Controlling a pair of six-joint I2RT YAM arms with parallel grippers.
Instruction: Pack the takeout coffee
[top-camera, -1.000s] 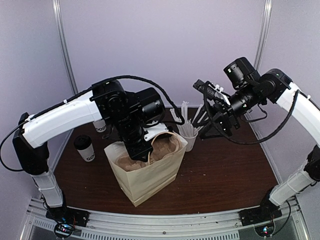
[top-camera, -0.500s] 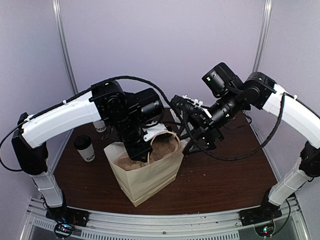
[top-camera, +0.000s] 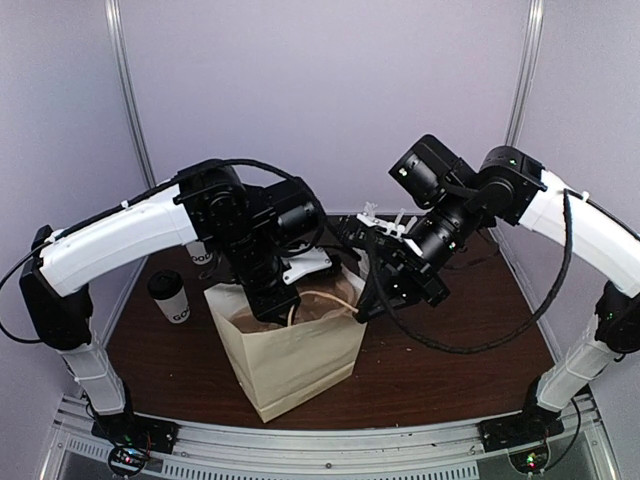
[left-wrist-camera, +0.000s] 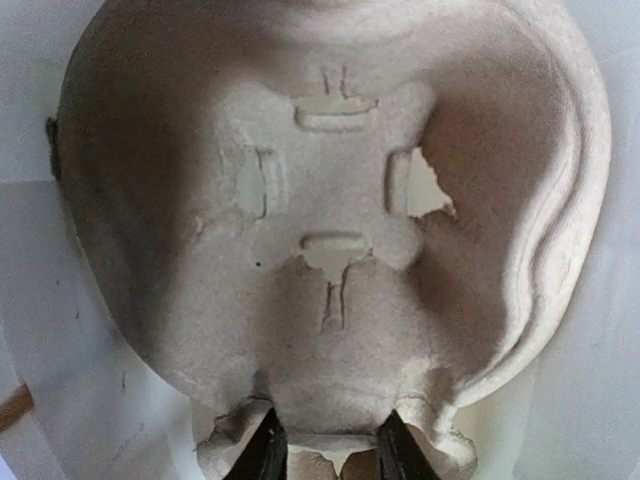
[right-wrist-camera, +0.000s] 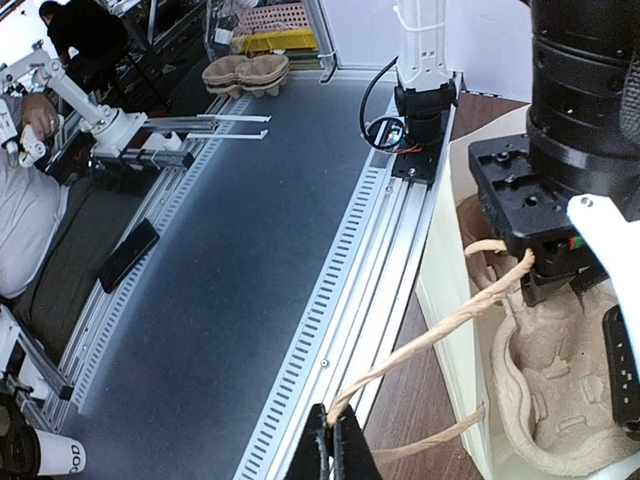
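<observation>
Right gripper swung in, pinching handle; left gripper clamps carrier edge.

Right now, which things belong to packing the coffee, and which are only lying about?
Job: takeout coffee, paper bag, pulp cup carrier in left gripper, bag handle in right gripper.
Lying about: lettered white cup behind left arm, spare carriers off the table.

The takeout coffee is a small white paper cup with a black dome lid and black lettering low on its side. It stands upright with the lid on, at the left side of the dark table. It sits just left of the paper bag and apart from it, with nothing touching or holding it.
</observation>
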